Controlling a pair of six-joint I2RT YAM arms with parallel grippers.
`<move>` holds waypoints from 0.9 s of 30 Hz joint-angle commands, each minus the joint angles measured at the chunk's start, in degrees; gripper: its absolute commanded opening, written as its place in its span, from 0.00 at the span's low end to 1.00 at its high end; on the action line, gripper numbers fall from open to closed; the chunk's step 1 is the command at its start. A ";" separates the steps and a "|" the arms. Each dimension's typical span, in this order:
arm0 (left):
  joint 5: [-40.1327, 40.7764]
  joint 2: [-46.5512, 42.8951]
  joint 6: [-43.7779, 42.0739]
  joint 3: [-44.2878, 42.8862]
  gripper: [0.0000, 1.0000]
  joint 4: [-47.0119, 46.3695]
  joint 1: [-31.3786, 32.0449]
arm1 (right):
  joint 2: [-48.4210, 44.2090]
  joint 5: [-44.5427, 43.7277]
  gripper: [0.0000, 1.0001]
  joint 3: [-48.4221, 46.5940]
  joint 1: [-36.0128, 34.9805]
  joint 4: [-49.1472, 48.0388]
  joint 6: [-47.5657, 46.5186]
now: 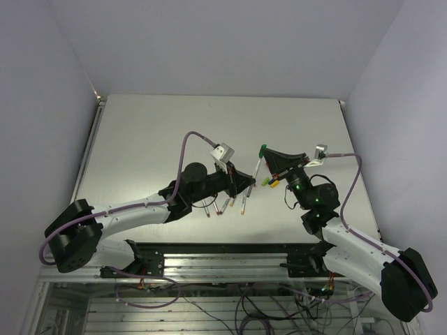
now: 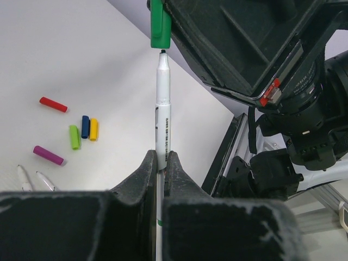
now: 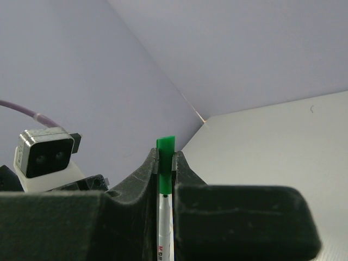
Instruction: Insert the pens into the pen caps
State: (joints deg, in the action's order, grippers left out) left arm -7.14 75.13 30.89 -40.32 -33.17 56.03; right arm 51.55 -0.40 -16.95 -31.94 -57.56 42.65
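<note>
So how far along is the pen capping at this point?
Done: nothing capped that I can see; five coloured caps lie loose on the table. In hand: the left gripper holds a pen, its tip just short of the green cap pinched by the right gripper. Left: seating it, then the other pens on the table.

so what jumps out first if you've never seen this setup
Above the middle of the table, a white pen gripped in the left jaws points its tip at a green cap pinched in the right jaws, with only a sliver of gap between them. On the table below, loose caps in red, blue, yellow, lime and magenta lie scattered, with several more pens nearby.
</note>
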 commanded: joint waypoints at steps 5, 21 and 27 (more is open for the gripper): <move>1.02 0.36 0.48 0.50 0.07 -2.61 0.18 | -0.45 0.42 0.00 0.54 -0.10 -1.80 0.19; 1.84 -0.36 0.61 0.85 0.07 -2.68 0.14 | -0.30 0.83 0.00 1.16 0.00 -1.16 0.48; 1.84 -0.40 0.57 0.89 0.07 -2.94 0.19 | 0.92 1.31 0.00 1.48 -0.06 -2.18 1.15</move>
State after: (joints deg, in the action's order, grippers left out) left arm -6.13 75.37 31.16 -39.88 -33.21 56.03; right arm 51.99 0.03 -16.21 -31.94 -57.63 43.07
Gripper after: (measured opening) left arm 0.104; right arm 0.045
